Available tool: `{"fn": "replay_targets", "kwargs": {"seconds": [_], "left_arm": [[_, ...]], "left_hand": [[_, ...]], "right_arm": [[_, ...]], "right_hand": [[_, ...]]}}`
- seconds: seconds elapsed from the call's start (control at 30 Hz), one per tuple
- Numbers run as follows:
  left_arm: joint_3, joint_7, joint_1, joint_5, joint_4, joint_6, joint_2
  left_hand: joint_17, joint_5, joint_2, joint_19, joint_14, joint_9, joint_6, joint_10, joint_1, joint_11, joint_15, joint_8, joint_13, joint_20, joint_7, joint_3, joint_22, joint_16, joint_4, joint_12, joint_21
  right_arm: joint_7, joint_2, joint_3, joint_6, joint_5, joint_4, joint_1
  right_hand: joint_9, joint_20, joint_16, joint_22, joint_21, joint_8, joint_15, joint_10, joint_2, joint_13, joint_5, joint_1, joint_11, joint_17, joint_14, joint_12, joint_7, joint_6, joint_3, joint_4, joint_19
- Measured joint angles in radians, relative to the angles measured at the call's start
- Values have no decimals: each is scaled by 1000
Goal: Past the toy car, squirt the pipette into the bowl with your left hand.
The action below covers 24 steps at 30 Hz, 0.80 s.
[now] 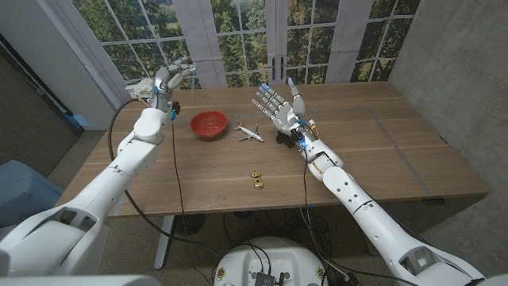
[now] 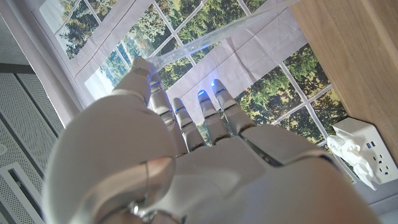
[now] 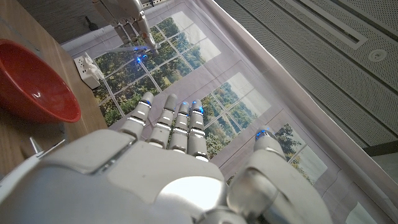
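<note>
My left hand (image 1: 164, 80) is raised over the far left of the table, behind and to the left of the red bowl (image 1: 208, 124). It grips a clear pipette (image 2: 211, 40), which sticks out past its fingertips in the left wrist view. The bowl (image 3: 31, 81) stands upright on the table. A small yellow toy car (image 1: 257, 179) lies nearer the front edge, right of the bowl. My right hand (image 1: 279, 107) is held up right of the bowl with its fingers spread, holding nothing. The left hand (image 3: 127, 15) also appears in the right wrist view, above the bowl's level.
A white toy plane (image 1: 249, 132) lies between the bowl and my right hand. A small black camera is mounted on that hand's wrist. A white socket box (image 2: 364, 146) with crumpled tissue stands past the table's far left edge. Windows run behind the table.
</note>
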Motion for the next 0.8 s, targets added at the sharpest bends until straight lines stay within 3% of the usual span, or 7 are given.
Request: {"fn": "replay_targets", "kwargs": {"seconds": [0.37,0.63,0.8], "left_arm": [[0,5,8,9,-18,4,4],[-2,5,11,8,-19,4,2],[-3,-7,11,0,-13,0,1]], "left_hand": [[-1,0,1,5,0,0,5,17,15,5,0,0,0,-5,6,4,0,0,-4,0,0],[-1,-1,-3,5,0,0,6,22,19,-1,0,0,0,-5,7,4,0,0,-4,0,4],[1,-1,-3,9,0,0,4,15,19,7,0,0,0,-2,9,4,0,0,-4,0,4]], "right_arm": [[-8,-5,2,-6,2,-5,-3],[-17,-8,3,-9,3,-8,-5],[-24,-8,3,-10,2,-8,-5]], "right_hand": [[0,0,0,0,0,0,0,0,10,0,5,10,0,0,0,0,0,0,10,-10,0],[0,-23,0,-3,0,0,-6,-6,38,-4,19,38,-6,0,-6,0,0,0,28,-28,9],[0,-24,0,-3,0,0,-6,-6,43,-4,26,43,-6,-1,-6,0,0,0,33,-33,9]]}}
